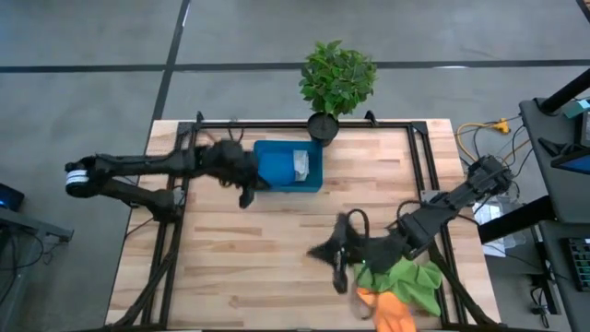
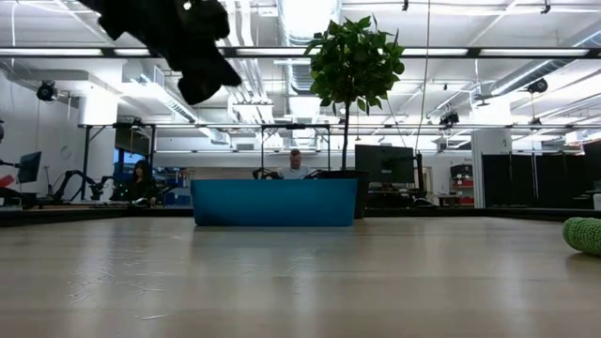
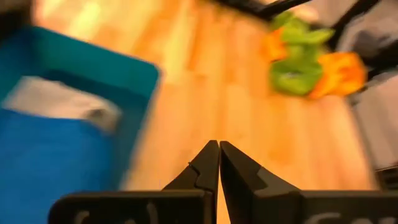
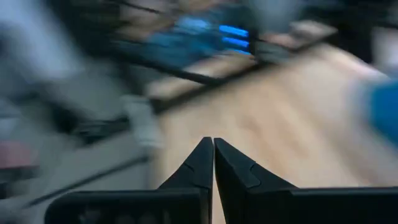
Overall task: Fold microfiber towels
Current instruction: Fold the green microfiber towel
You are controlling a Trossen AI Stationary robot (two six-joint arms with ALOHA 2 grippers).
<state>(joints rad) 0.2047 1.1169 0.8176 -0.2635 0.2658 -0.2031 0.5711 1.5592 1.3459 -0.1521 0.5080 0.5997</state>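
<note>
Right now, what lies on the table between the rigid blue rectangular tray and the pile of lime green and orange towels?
Between the blue tray and the green and orange towels lies bare wood, with the shut right gripper above it, in the high view.

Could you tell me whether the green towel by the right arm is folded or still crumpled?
Crumpled: the green towel lies bunched in uneven lumps beside the orange towel, with no flat folded edges.

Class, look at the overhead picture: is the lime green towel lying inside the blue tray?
No: the lime green towel lies bunched near the right gripper, apart from the blue tray.
</note>
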